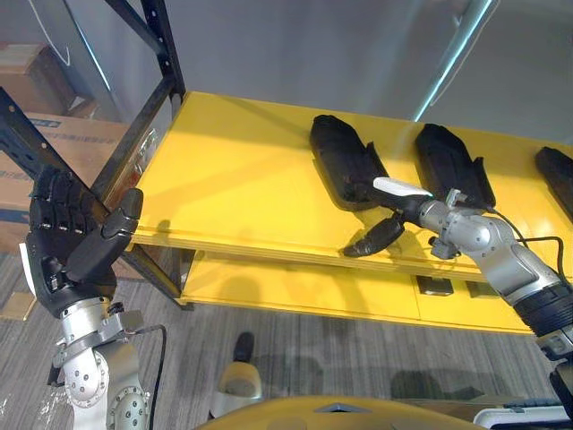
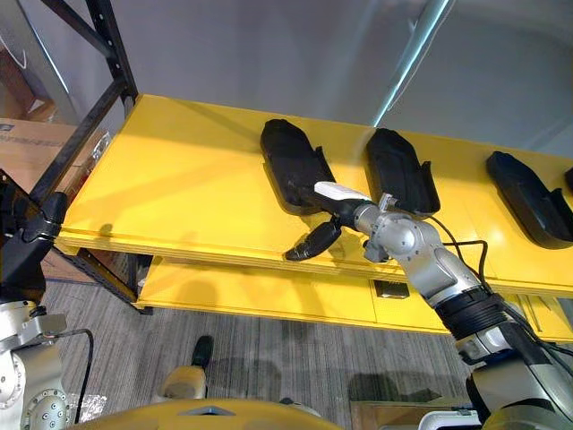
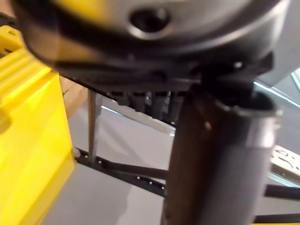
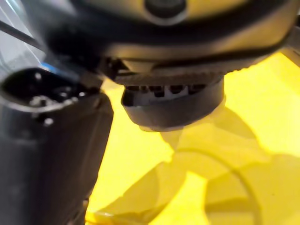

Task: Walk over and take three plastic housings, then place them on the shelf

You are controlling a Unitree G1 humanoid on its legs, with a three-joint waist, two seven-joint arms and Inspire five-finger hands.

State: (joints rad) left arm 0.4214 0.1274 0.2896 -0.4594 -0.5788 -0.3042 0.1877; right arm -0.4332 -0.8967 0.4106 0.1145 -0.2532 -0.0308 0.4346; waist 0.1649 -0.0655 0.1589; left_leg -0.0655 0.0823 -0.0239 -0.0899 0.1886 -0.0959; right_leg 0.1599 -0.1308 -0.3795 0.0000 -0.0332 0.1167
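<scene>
Just beside right hand [image 2: 347, 211], leftmost housing [image 2: 288, 164]

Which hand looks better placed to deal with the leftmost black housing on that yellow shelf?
Right. The right hand sits at the near end of the leftmost housing, fingers over it. The left hand is raised beyond the shelf's left corner, apart from it.

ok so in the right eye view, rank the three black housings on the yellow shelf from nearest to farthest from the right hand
1. Left housing: its near end lies by the thumb of the right hand.
2. Middle housing: just to the hand's right, beside the wrist.
3. Right housing: far along the shelf, towards its right end.
</scene>
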